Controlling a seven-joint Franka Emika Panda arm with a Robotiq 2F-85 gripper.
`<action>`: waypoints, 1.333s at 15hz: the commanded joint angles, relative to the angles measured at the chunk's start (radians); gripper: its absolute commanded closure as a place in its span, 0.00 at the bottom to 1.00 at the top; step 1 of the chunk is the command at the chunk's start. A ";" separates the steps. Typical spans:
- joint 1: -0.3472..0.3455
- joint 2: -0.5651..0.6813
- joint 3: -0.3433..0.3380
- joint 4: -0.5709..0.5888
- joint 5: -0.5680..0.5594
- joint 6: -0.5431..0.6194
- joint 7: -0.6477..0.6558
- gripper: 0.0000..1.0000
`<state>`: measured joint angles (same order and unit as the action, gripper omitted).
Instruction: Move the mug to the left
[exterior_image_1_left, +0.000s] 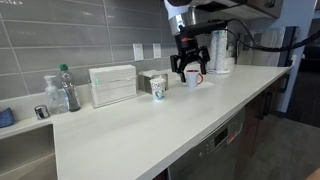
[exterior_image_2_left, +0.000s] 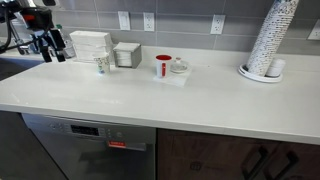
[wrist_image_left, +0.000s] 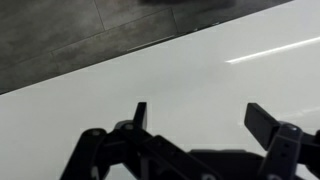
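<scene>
The mug (exterior_image_2_left: 164, 66) is white with a red rim and stands upright on the white counter (exterior_image_2_left: 200, 100), next to a small glass dish (exterior_image_2_left: 179, 68). It also shows in an exterior view (exterior_image_1_left: 194, 78). There my gripper (exterior_image_1_left: 191, 67) hangs open and lines up just above the mug. In the exterior view from the front my gripper (exterior_image_2_left: 49, 50) appears at the far left, well apart from the mug. In the wrist view my gripper (wrist_image_left: 200, 112) is open and empty over bare counter near its front edge. The mug is out of the wrist view.
A white cup with a teal pattern (exterior_image_2_left: 102, 65) stands left of the mug, with a small box (exterior_image_2_left: 127, 55) and a larger white box (exterior_image_2_left: 90, 44) behind it. A bottle (exterior_image_1_left: 68, 90) stands by the sink. A tall white stack (exterior_image_2_left: 270, 45) stands at the right.
</scene>
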<state>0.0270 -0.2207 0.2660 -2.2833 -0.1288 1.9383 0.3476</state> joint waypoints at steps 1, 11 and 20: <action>0.031 0.002 -0.029 0.002 -0.007 -0.003 0.006 0.00; -0.009 0.110 -0.225 0.216 -0.093 0.059 -0.575 0.00; -0.066 0.281 -0.309 0.378 -0.079 0.129 -1.044 0.00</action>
<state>-0.0329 0.0622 -0.0505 -1.9064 -0.2076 2.0704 -0.6997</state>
